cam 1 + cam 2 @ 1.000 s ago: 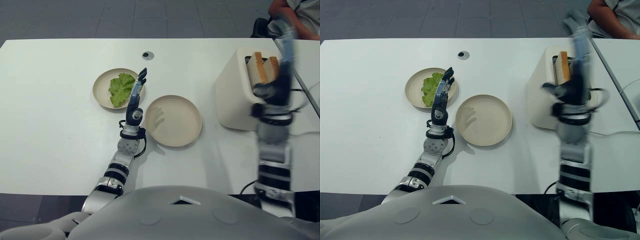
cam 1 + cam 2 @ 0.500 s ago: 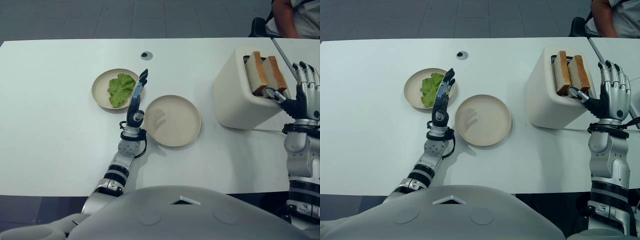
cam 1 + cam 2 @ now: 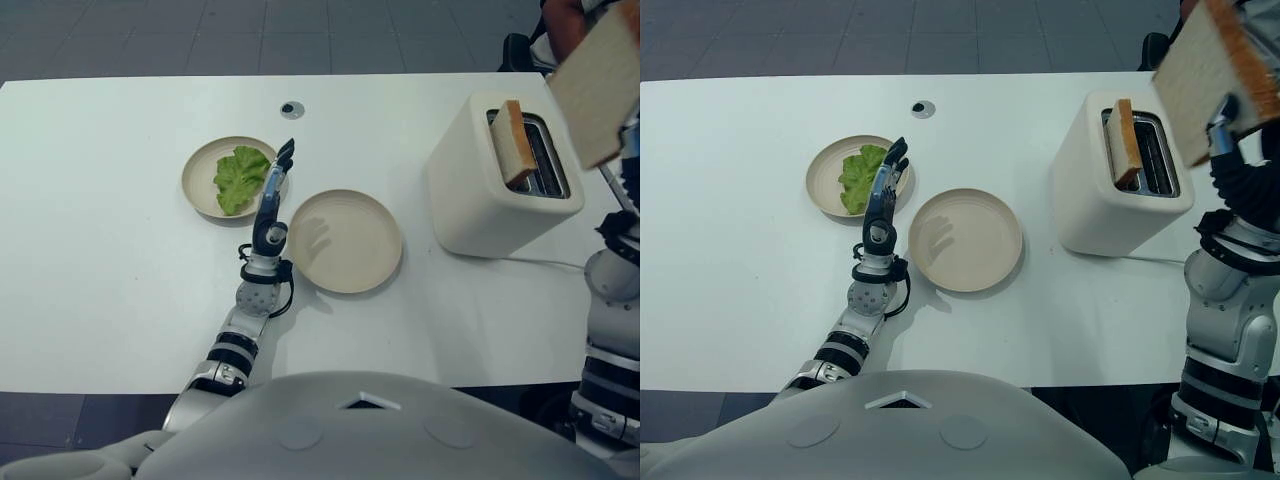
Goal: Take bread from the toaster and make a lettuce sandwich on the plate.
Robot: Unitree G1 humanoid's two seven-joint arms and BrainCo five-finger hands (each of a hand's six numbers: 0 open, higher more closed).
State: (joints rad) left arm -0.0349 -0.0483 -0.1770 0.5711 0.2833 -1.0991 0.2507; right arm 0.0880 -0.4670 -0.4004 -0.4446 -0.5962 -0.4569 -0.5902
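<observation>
We see the right robot hand (image 3: 1232,135) raised at the right edge of the scene, closed on a slice of bread (image 3: 1212,72). Most of that hand is hidden behind the slice, and just a fingertip shows on its pale face. The slice hangs tilted in the air, clear of the toaster (image 3: 1105,195), which stands on the white worktop (image 3: 740,250) below and to the left of that hand. A second slice (image 3: 1126,140) stands upright in the toaster slot farther from the right robot hand. The slot nearer to it is dark and open.

The left robot hand (image 3: 883,200) stands on edge over the worktop, its fingers straight and together, holding nothing. Just to its right lies the empty plate (image 3: 965,240), round and beige. Just to its left, and a little farther from us, is a smaller plate (image 3: 820,182) carrying a lettuce leaf (image 3: 860,178). The fingertips reach over that plate's right rim, beside the leaf, though we cannot tell whether they touch it. Beyond the left robot hand, near the far edge of the worktop, sits a small dark round spot (image 3: 918,105).
</observation>
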